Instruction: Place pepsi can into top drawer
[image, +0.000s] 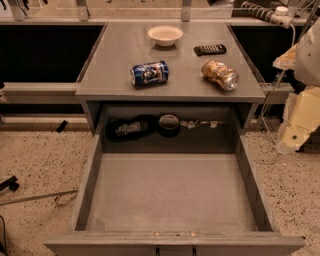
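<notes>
Well, the pepsi can lies on its side near the front edge of the bench, left of centre, its long axis running along that edge. The pincer hangs off the bench's right edge, well apart, with the tan can between them; released or clenched, I cannot tell. The top drawer stands pulled open just below the front edge, its floor free except for a roll of tape and other things at the back.

**One high view, facing the open drawer**

We look steeply down from the drawer's front, facing 12 o'clock. We are close: the top drawer fills our lower half, the surface the upper. The arm's pale casing shows at 3 o'clock; the gripper lies at our frame's right edge.
</notes>
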